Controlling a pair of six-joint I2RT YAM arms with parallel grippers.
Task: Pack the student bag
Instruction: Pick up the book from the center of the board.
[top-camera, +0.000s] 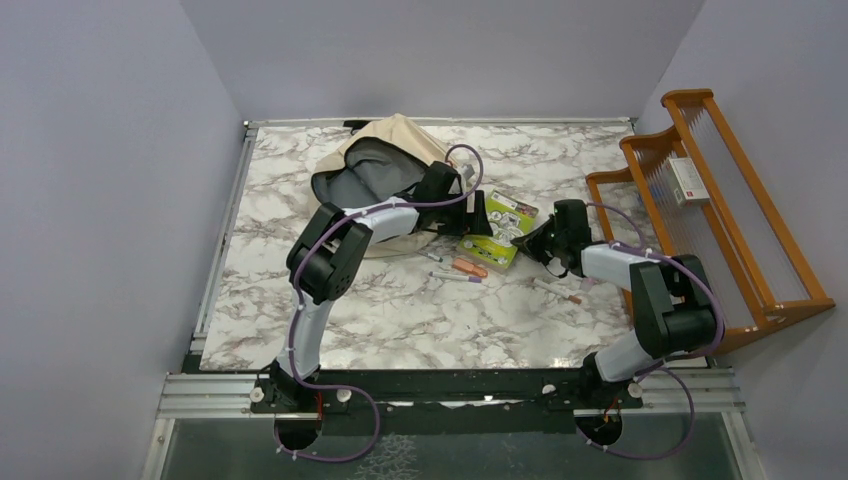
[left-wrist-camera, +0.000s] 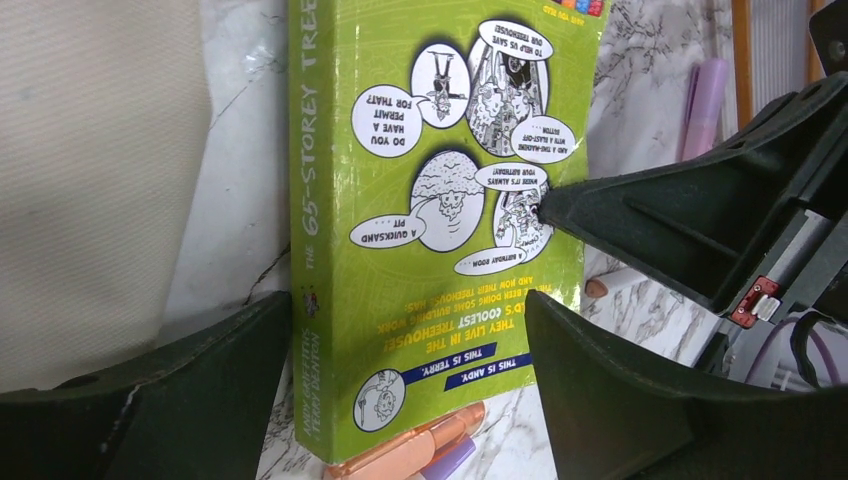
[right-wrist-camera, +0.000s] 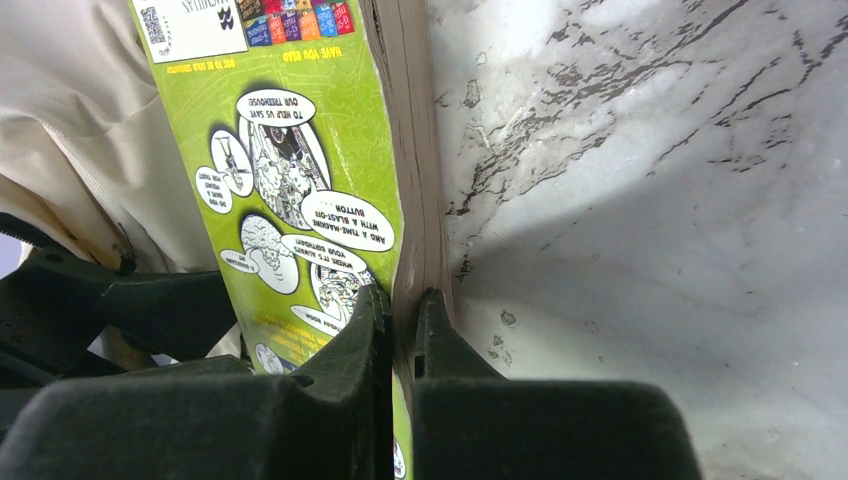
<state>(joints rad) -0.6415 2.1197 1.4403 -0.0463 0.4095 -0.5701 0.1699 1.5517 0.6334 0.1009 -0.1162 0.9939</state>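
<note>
The student bag (top-camera: 385, 165) lies open at the back of the table, its grey lining showing; its beige fabric (left-wrist-camera: 90, 150) fills the left of the left wrist view. A green paperback book (top-camera: 497, 228) lies just right of it. My right gripper (right-wrist-camera: 402, 310) is shut on the book's (right-wrist-camera: 300, 180) page edge, tilting that side up. My left gripper (left-wrist-camera: 408, 300) is open wide, a finger on each side of the book's (left-wrist-camera: 440, 200) near end. I cannot tell whether those fingers touch the book. The right gripper's finger (left-wrist-camera: 640, 215) meets the book's right edge.
An orange marker (left-wrist-camera: 420, 450) and a purple one lie under the book's near corner. More pens (top-camera: 455, 268) lie in front of the book, another pen (top-camera: 560, 290) sits near the right arm. A wooden rack (top-camera: 720, 190) stands along the table's right side.
</note>
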